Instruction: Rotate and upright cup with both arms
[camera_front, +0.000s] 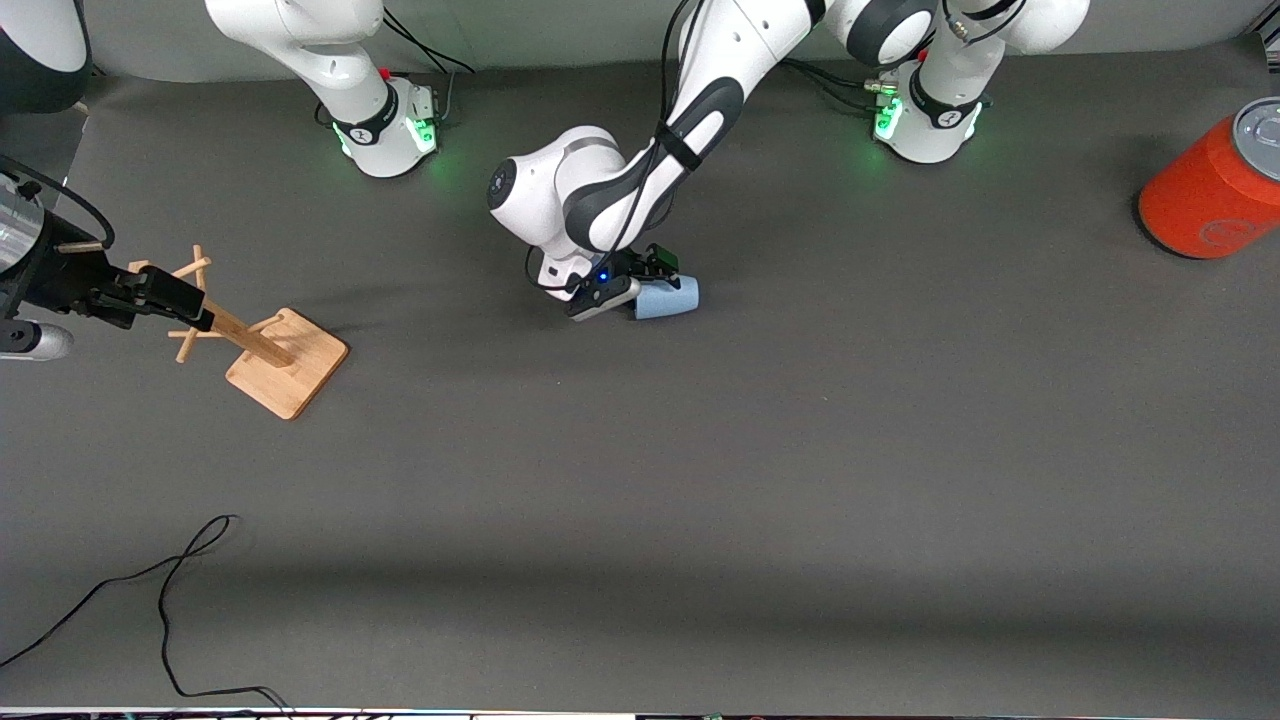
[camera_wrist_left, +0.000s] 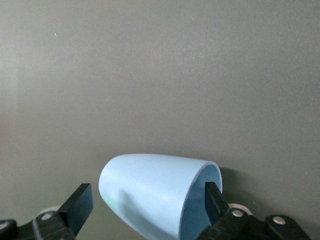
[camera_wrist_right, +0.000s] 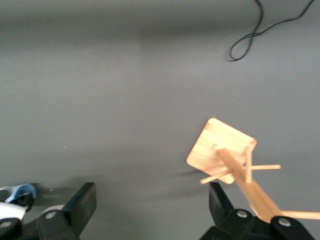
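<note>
The light-blue cup (camera_front: 668, 298) lies on its side on the grey table, between the two arm bases and a little nearer the camera. In the left wrist view the cup (camera_wrist_left: 150, 185) shows its open mouth. My left gripper (camera_front: 660, 265) is down at the cup and open. One of its fingers (camera_wrist_left: 212, 200) is inside the mouth at the rim, and the other stands apart from the closed end, so the left gripper (camera_wrist_left: 147, 202) straddles the cup. My right gripper (camera_front: 195, 312) is open and empty above the wooden peg rack; it also shows in the right wrist view (camera_wrist_right: 152, 202).
A wooden peg rack (camera_front: 288, 362) stands toward the right arm's end; it also shows in the right wrist view (camera_wrist_right: 220, 142). A large orange can (camera_front: 1215, 185) lies at the left arm's end. A black cable (camera_front: 170, 600) lies near the front edge.
</note>
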